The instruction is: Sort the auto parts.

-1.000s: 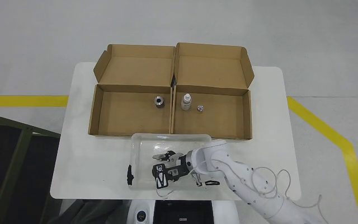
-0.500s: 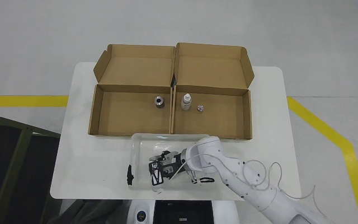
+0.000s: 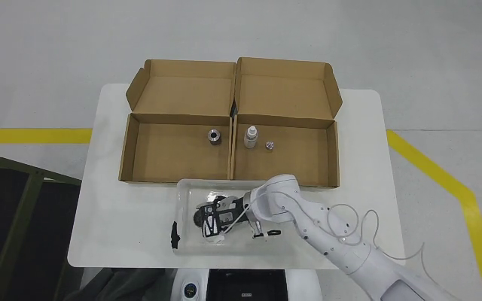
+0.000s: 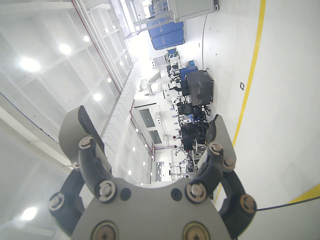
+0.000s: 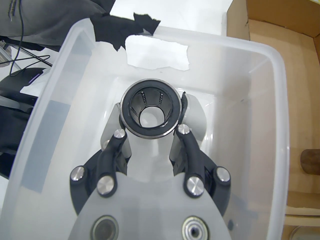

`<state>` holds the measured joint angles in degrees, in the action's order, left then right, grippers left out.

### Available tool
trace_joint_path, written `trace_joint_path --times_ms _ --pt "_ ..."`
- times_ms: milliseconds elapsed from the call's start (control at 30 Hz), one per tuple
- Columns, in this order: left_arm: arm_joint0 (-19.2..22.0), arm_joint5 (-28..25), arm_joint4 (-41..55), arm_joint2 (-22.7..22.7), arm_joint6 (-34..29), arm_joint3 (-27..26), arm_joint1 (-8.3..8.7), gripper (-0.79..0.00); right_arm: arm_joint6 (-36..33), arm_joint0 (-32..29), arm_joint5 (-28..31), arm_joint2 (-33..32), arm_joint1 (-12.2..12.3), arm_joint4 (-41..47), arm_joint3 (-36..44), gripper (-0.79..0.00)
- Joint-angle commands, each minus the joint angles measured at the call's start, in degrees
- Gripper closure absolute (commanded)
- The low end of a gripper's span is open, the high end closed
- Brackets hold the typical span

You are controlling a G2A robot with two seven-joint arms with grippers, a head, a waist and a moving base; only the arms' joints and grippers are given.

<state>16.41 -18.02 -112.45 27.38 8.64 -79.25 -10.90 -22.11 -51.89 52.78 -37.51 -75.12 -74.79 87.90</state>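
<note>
A white table [image 3: 105,226] takes up the middle of the top view. Two open cardboard boxes stand side by side across its upper half with their lids folded back: the left box [image 3: 162,158] and the right box [image 3: 301,162]. Just below them, in the lower centre, is a clear plastic bin [image 3: 184,186], its far rim close against the boxes' front walls. A scrap of black tape [image 3: 175,237] sits on the bin's left rim.

The white right arm comes in from the lower right corner and bends into the bin, where the right gripper [image 3: 213,220] sits low inside, left of the bin's middle. Its fingers are clamped on a linear bearing [image 5: 150,131], one on either side of the barrel. The bearing is a short steel sleeve with a bright outer edge, a black end face and rows of tiny balls running down the dark bore. Its open end faces the wrist camera.

The left gripper [image 4: 148,116] is aimed roughly level out across the hall, fingers spread wide with nothing between them.

A stubby metal cylinder [image 3: 215,136] stands in the left box near the shared wall. In the right box are a small white bottle-shaped part [image 3: 251,136] and, just beside it, a tiny metal piece [image 3: 270,144].
</note>
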Motion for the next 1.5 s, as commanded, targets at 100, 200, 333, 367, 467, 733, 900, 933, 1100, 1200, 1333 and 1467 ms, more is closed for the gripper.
trace_joint_path --times_ms 100,200,333,367,467,733,900,933,1100,1200,1333,1467 --pt "0.00 0.00 0.00 0.00 0.00 0.00 0.00 -0.785 1.13 0.07 0.62 -1.49 0.28 2.13 0.47 0.000" --pt "0.00 0.00 0.00 0.00 0.00 0.00 0.00 -0.785 1.68 -0.24 0.91 -2.85 0.64 3.31 1.11 0.000" --pt "0.00 0.00 0.00 0.00 0.00 0.00 0.00 -0.785 2.08 -0.80 1.07 -4.74 1.18 4.47 2.21 0.000" --pt "0.00 0.00 0.00 0.00 0.00 0.00 0.00 -0.785 2.12 -0.90 1.14 -5.19 1.31 4.72 2.48 0.000" --pt "0.00 0.00 0.00 0.00 0.00 0.00 0.00 -0.785 2.13 -1.21 1.34 -6.33 1.66 5.32 3.30 0.000" --pt "0.00 0.00 0.00 0.00 0.00 0.00 0.00 -0.785 2.72 -2.01 1.18 -8.45 2.28 7.71 5.08 0.000" --pt "0.00 0.00 0.00 0.00 0.00 0.00 0.00 -0.785 2.93 -1.90 0.88 -9.37 2.52 8.47 5.38 0.000" --pt "0.00 0.00 0.00 0.00 0.00 0.00 0.00 -0.785 2.91 -1.84 0.75 -9.53 2.56 8.55 5.41 0.000" --pt "0.00 0.00 0.00 0.00 0.00 0.00 0.00 -0.785 3.06 -1.31 0.38 -9.89 2.62 9.05 5.53 0.000" --pt "0.00 0.00 0.00 0.00 0.00 0.00 0.00 -0.785 3.40 -0.93 -0.01 -9.94 2.58 9.49 5.38 0.000" --pt "0.00 0.00 0.00 0.00 0.00 0.00 0.00 -0.785 3.93 -0.29 -0.41 -9.73 2.45 9.92 5.03 0.000" --pt "0.00 0.00 0.00 0.00 0.00 0.00 0.00 -0.785 4.22 0.82 -1.00 -9.28 2.19 10.06 4.10 0.000"
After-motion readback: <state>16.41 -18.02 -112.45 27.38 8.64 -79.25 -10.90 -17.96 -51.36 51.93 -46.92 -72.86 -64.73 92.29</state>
